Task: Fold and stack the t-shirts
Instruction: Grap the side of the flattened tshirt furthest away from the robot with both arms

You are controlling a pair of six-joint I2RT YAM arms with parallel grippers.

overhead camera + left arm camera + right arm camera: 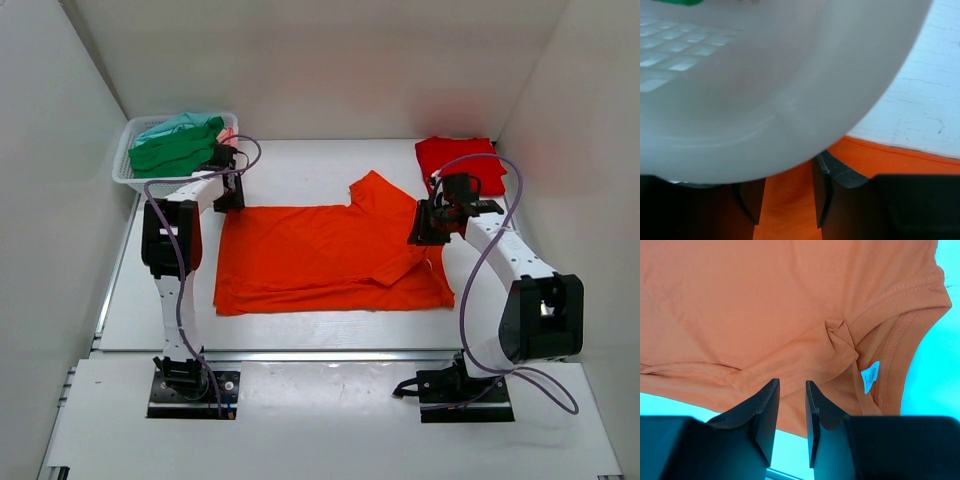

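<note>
- Top view alone: orange t-shirt spread mid-tabletop.
- Left wrist: left gripper parted over its edge, basket close.
- Right wrist: right gripper narrowly parted, empty; collar label.

Top view: high overhead, looking down at whole table. Wrist views: close, low; all share orange t-shirt.

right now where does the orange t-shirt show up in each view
top external: orange t-shirt spread flat in the middle of the table
left wrist: orange cloth along the bottom, white basket filling the top
right wrist: fills the upper picture, collar and label at right
shared landmark: bare table beside the shirt's edge
</note>
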